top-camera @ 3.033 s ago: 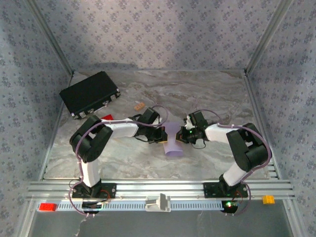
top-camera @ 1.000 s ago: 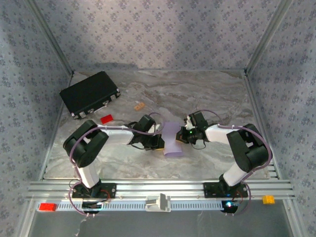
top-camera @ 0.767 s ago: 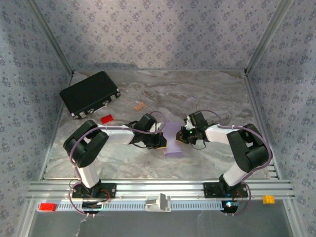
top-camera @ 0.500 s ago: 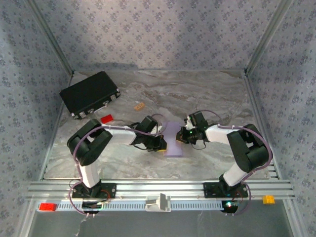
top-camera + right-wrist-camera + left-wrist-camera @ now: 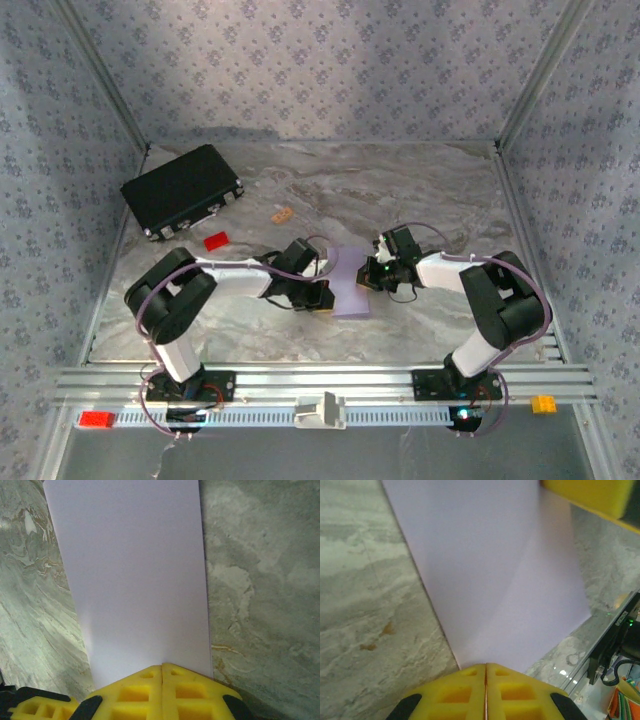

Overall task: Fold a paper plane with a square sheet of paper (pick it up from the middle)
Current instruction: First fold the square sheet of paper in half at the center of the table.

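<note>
Your left arm reaches in low from the left, elbow bent, and its left gripper [image 5: 322, 298] sits at the left edge of the paper [image 5: 349, 281]. Your right arm folds back toward the middle, so the right gripper [image 5: 369, 277] meets the same paper from the right, and the two grippers face each other across it. Both sets of yellow fingers are pressed together with no gap. From the left wrist, the fingertips [image 5: 470, 677] touch the near edge of the paper, and from the right wrist the tips [image 5: 145, 680] sit on the opposite edge. You cannot tell from these views whether the paper is pinched or just pressed down. The paper lies flat near the middle of the table [image 5: 420, 190], folded into a narrow strip, and a faint slanting crease shows in the left wrist view. Well off to the far left lies a black case [image 5: 182, 190]. A small red block [image 5: 215, 240] sits just in front of it, and a small tan block [image 5: 282, 214] lies between the case and the paper, with none of them touching the paper. The table is grey-veined marble, closed in by patterned wallpaper walls [image 5: 320, 70], with a metal rail [image 5: 300, 382] along the near edge.
</note>
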Controlling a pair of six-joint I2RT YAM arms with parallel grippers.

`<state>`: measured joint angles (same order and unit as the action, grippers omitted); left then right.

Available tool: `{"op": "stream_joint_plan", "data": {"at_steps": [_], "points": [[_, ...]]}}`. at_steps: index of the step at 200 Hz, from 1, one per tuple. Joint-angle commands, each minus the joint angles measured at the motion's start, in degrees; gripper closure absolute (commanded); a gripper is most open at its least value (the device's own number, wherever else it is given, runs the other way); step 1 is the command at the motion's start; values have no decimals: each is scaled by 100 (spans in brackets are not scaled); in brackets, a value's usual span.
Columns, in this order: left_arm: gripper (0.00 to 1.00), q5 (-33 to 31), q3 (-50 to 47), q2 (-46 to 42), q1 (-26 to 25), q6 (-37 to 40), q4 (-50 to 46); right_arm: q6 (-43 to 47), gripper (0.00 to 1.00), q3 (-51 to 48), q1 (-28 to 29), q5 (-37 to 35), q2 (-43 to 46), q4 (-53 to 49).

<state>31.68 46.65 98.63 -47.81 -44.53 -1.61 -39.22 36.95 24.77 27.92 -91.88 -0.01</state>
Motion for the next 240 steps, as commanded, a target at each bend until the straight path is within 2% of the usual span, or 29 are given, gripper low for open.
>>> {"op": "stream_joint_plan", "data": {"at_steps": [1,24,55,74,138,163,211,240], "points": [[91,-79,70,-265,-38,-113,226,-42,100,-262,-5,-752,-208,-851],[91,-12,263,-131,-43,-199,380,-57,100,-263,8,-753,-208,-843],[91,435,364,357,-49,-253,517,-50,100,-258,16,-753,-200,-846],[91,435,267,511,-53,-226,406,-56,100,-282,25,-761,-190,-843],[91,399,-261,151,-135,111,107,-42,100,-295,27,-811,-155,-869],[91,138,-167,15,-275,335,-310,-33,100,-314,27,-866,-82,-930],[91,-142,-162,-252,-447,490,-522,-4,100,-398,15,-930,115,-992],[91,-476,-113,-775,-449,442,-516,123,100,-320,16,-802,157,-984]]}}
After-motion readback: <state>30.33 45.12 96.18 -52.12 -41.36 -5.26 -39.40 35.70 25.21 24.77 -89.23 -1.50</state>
